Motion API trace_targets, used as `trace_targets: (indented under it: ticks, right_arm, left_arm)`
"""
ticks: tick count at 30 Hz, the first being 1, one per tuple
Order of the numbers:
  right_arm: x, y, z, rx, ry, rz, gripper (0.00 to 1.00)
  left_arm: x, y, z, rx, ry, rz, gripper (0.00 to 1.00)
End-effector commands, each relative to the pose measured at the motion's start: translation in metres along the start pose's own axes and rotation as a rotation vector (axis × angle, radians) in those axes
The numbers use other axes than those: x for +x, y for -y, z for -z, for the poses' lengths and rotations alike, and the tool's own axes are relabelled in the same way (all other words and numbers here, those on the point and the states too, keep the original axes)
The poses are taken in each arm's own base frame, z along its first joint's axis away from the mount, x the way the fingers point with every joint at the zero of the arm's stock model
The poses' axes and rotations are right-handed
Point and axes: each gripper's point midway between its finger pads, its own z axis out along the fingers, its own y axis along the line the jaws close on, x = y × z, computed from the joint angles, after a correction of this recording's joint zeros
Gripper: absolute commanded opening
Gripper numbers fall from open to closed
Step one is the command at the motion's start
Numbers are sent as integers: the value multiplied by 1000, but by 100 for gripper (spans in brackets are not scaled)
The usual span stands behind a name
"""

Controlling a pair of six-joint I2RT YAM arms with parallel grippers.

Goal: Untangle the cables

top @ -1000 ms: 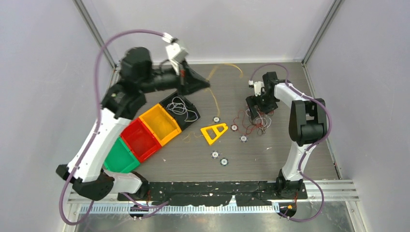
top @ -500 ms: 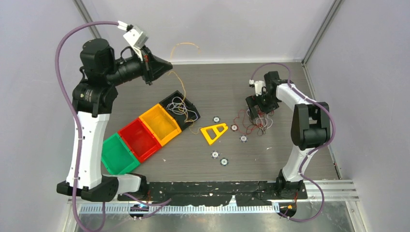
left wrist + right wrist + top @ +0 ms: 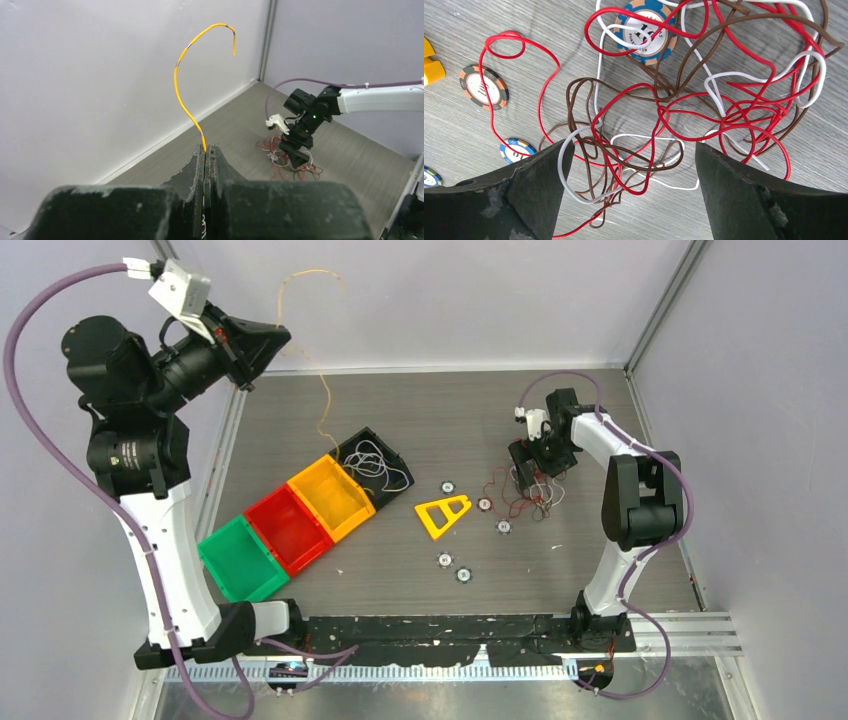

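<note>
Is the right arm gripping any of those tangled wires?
No, the right arm's fingers stand wide apart over the tangle of wires, closed on nothing.

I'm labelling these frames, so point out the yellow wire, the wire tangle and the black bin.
yellow wire (image 3: 176, 82), left wrist view, middle of the raised strand.
wire tangle (image 3: 660, 109), right wrist view, red crossing near its centre.
black bin (image 3: 392, 454), top external view, its right-hand rim.

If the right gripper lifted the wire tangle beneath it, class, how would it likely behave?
Probably floppy: the tangle lies in loose curls. Likely light: the strands are thin. Its interlooped wires would probably rise together.
</note>
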Motion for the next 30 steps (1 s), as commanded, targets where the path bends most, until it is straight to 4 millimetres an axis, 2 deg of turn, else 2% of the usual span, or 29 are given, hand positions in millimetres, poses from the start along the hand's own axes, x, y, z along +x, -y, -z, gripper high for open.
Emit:
trace_targets:
  ticks: [1,4,10,13,18,21,23,25,30]
  right_arm:
    - [-12,-1,19,9,59,24,97]
    - [-11,-1,18,7,57,23,97]
    - [-10,-1,16,3,49,20,97]
    - [-8,0,16,11,45,25,97]
    - [-6,2,16,21,38,34,97]
    - [-7,1,16,12,36,32,97]
    - [-8,0,17,7,37,31,97]
    - [-9,-1,19,5,42,31,97]
    - [-11,-2,23,4,50,31,97]
  left_arm:
    - [-28,3,16,-6,74,-51,0]
    - [-23,-11,19,-32,65,-35,0]
    - [18,-45,15,-72,0,-9,0]
    - [33,-56,17,-90,-31,-5,0]
    - [48,-69,31,-138,-71,-18,0]
    - [48,-66,39,-126,-83,-8,0]
    - [56,-65,45,-134,-112,-1,0]
    - [73,-61,50,-136,-160,4,0]
    - [140,-61,55,-128,-243,120,0]
